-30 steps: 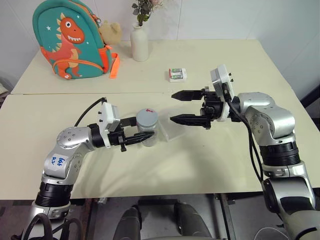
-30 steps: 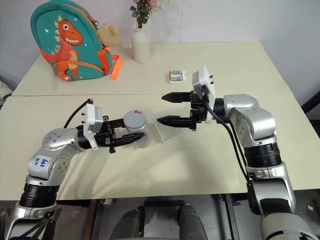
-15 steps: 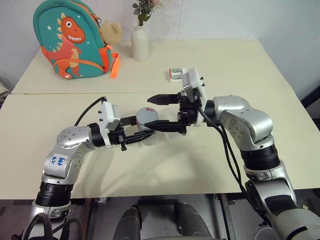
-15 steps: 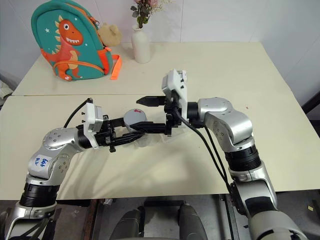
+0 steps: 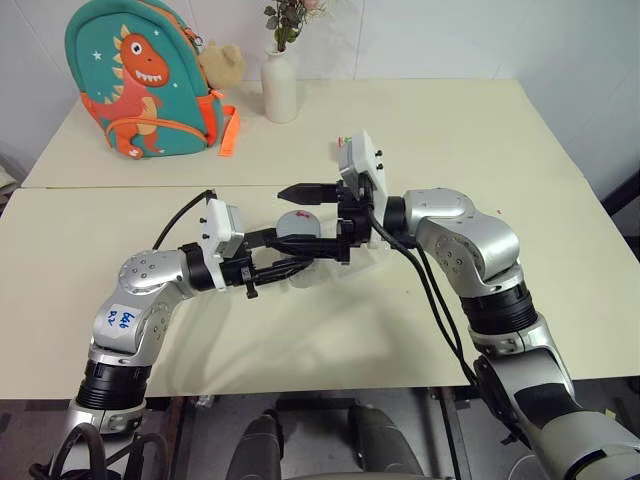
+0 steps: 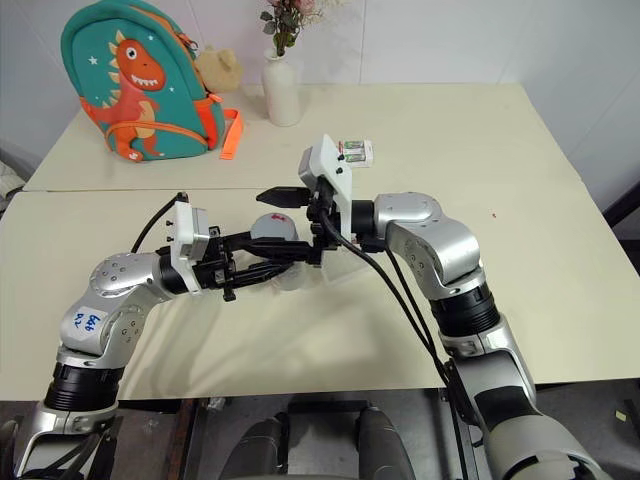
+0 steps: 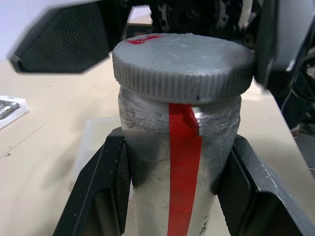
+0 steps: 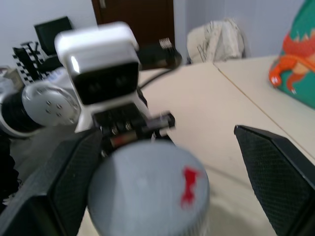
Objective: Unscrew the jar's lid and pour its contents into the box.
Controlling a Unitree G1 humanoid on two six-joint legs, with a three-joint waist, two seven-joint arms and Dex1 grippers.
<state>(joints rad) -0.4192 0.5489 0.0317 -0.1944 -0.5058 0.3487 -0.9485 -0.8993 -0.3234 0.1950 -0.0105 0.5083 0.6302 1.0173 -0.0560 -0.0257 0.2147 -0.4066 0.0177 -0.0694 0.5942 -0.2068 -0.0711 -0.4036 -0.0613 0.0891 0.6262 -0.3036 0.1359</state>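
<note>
My left gripper (image 5: 293, 256) is shut on the body of the jar (image 7: 147, 147), a silvery cylinder with a red strip, and holds it upright just above the table. The grey lid (image 7: 182, 61), with a red mark on top, sits on the jar. Coming in level from the right, my right gripper (image 5: 287, 218) is open. One of its fingers (image 8: 275, 167) lies on each side of the lid (image 8: 147, 189), and I cannot tell whether they touch it. The clear box (image 7: 91, 147) lies on the table just to the right of the jar, mostly hidden by my right arm in the eye views.
At the back left of the table stand a teal dinosaur backpack (image 5: 140, 75), a small plush toy (image 5: 220, 63) and a white vase (image 5: 279, 88). A white-and-green pack (image 6: 358, 150) lies behind my right wrist. A seam (image 5: 120, 187) runs across between the two tabletops.
My right gripper has moved left, from above the box to around the jar's lid, staying open. The left gripper and the jar have kept still.
</note>
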